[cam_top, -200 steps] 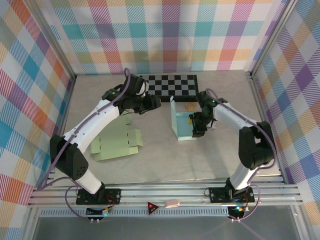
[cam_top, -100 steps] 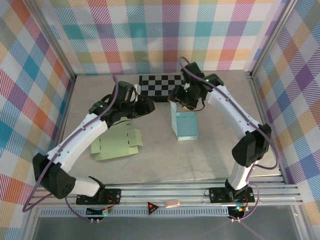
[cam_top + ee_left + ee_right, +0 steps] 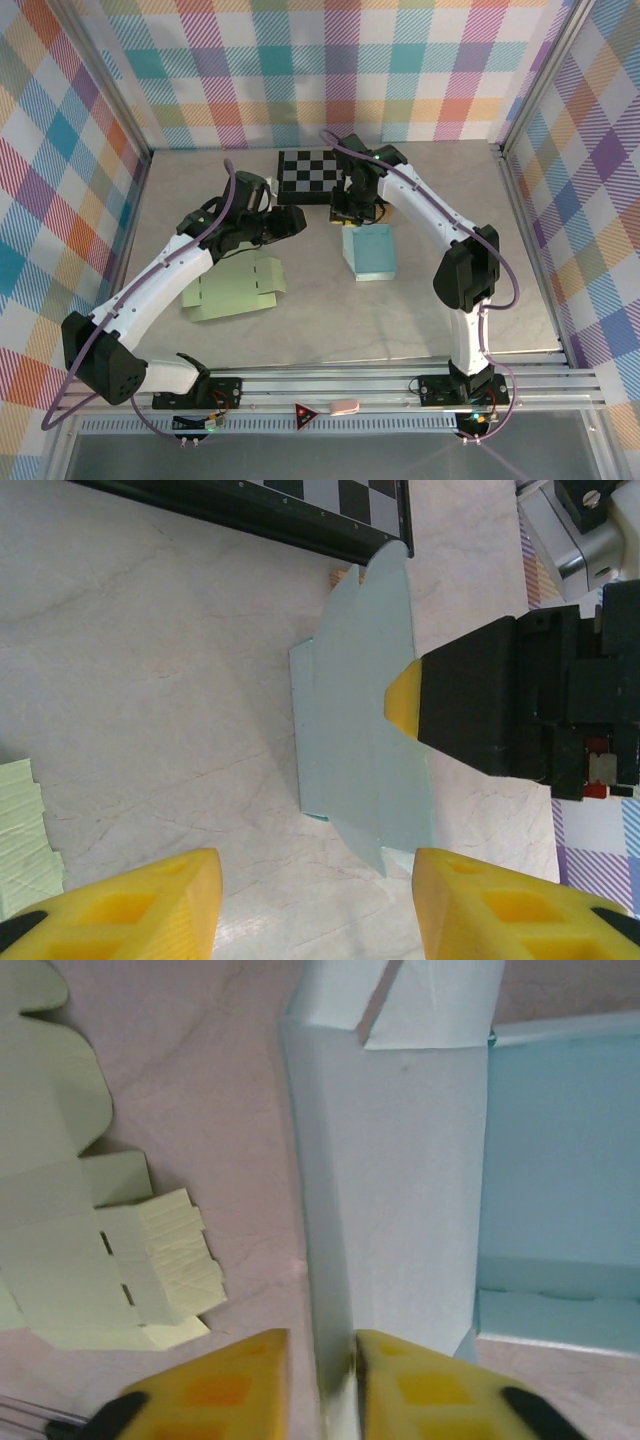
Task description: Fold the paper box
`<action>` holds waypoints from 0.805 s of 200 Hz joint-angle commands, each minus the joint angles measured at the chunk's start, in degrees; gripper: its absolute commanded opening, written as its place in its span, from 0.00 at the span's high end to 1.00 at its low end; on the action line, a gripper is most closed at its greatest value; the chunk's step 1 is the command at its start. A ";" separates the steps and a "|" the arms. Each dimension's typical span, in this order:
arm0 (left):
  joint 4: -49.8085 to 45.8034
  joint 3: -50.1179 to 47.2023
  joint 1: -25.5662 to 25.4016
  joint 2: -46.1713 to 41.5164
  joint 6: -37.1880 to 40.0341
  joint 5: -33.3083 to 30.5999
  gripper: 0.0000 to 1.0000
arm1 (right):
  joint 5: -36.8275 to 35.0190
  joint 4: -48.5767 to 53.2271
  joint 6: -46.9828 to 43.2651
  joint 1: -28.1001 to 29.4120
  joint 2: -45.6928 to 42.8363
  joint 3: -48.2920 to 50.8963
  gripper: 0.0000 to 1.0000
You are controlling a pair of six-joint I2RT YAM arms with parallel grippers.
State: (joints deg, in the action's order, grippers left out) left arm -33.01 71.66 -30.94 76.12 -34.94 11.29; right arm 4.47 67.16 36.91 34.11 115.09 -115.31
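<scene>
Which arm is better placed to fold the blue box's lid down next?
Right. The right gripper is closing on the lid flap of the blue box, midway along its top edge. The left gripper is open, off to the box's left, touching nothing.

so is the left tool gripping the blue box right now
No, the left wrist view shows the left tool open, its yellow fingers wide apart above the table, with the blue box lying ahead of them.
</scene>
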 commanded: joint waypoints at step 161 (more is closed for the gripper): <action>-2.43 -0.97 0.43 -2.02 0.79 1.59 0.47 | -9.36 19.22 82.53 -5.17 -1.47 -11.05 1.00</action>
State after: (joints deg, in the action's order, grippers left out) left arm -34.50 71.59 -30.94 75.88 -34.87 11.53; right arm -9.91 80.38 105.14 31.51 110.87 -126.32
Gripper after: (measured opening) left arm 0.524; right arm 0.047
